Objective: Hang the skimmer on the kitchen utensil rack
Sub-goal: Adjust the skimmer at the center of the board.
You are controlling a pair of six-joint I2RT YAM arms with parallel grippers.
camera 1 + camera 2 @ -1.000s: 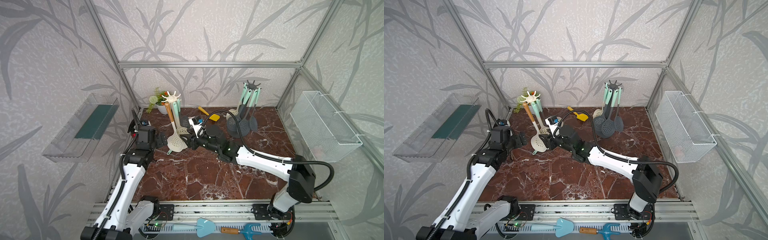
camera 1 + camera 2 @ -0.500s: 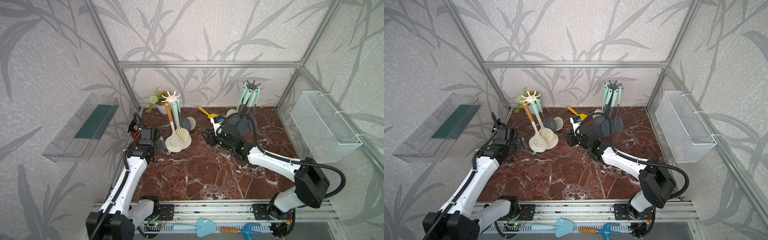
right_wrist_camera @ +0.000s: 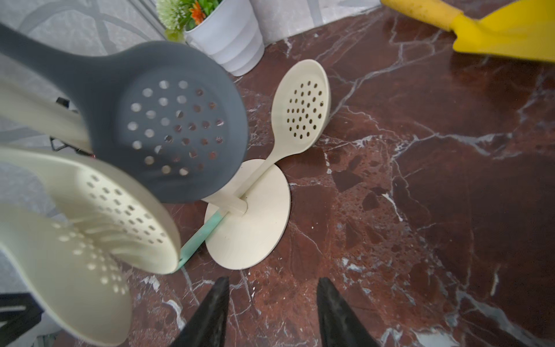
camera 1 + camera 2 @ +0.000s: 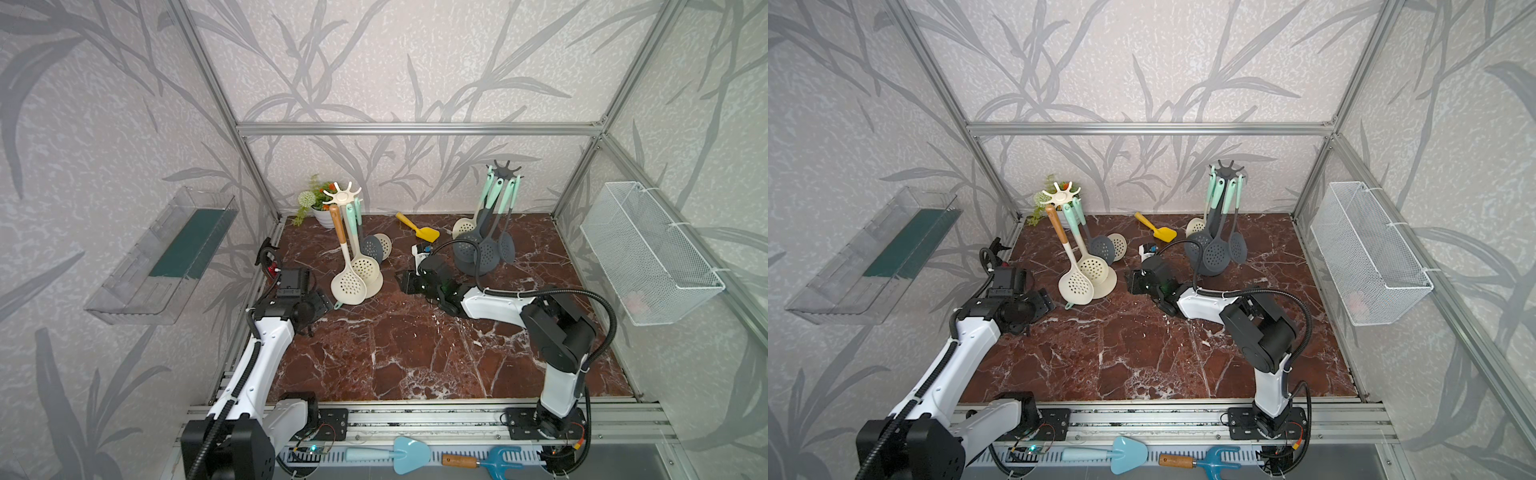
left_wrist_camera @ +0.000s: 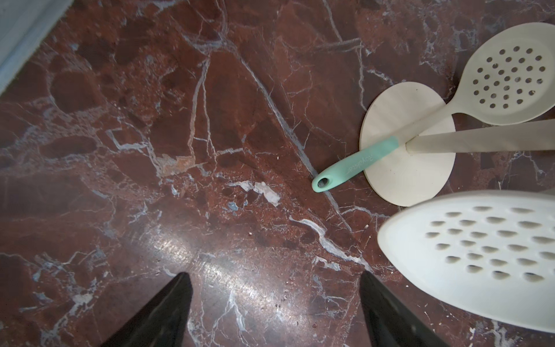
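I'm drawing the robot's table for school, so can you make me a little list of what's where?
Cream rack: three skimmers hanging
Loose skimmer: lies across the cream rack's base
Dark rack: grey skimmers hanging
Left gripper: open, empty
Right gripper: open, empty
Yellow scoop: lying between the two racks

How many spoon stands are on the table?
2. The cream stand is at the back beside the flower pot; the dark grey stand is at the back nearer the wire basket.
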